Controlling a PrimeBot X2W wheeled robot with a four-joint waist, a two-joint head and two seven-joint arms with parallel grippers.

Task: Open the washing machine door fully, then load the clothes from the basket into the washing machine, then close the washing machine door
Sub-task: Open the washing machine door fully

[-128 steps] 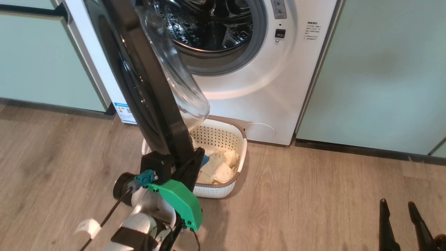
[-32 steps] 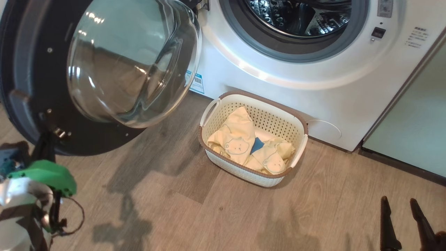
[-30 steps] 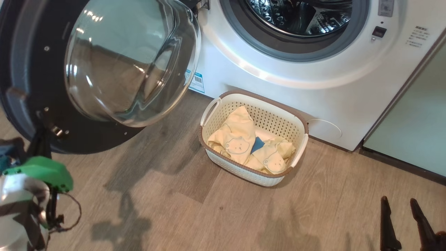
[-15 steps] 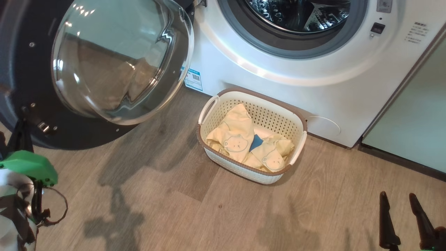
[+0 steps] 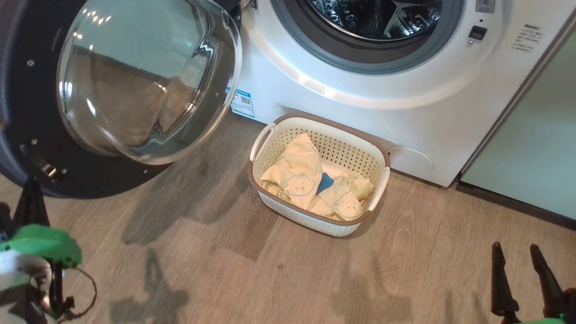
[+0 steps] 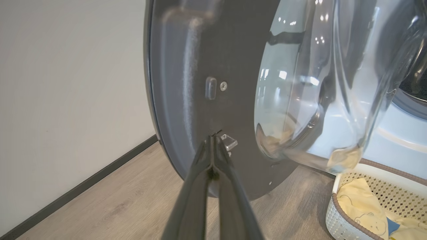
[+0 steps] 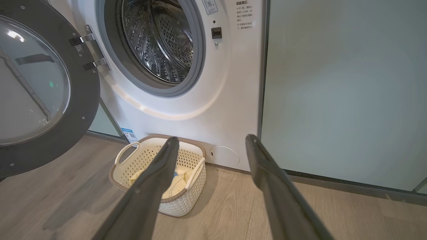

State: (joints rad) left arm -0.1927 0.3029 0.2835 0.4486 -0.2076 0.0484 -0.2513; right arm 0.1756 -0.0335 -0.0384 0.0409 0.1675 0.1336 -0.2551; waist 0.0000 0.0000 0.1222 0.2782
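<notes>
Left gripper [image 6: 213, 138]: fingers pressed shut with nothing between them, tips at the door's inner face right beside its latch tab [image 6: 230, 143]; I cannot tell whether they touch it.
Right gripper [image 5: 514, 247]: spread wide, empty, hanging over bare floor well apart from the basket.
Change: the washing machine door [image 5: 126, 90], edge-on and half open a few seconds ago, has swung wide to the left and now shows its inner face.
Meaning: step one looks about done; the basket, then partly hidden behind the door, is clear to reach, so loading comes next.
Basket [image 5: 315, 123]: one, on the floor against the washer's foot, with two white handles.
Clothes [image 5: 310, 184]: all inside the basket; two bear faces and one blue patch show.
Washing machine [image 5: 360, 103]: one, with an open, empty drum [image 5: 373, 18].
Hinge brackets [image 7: 96, 63]: two.
</notes>
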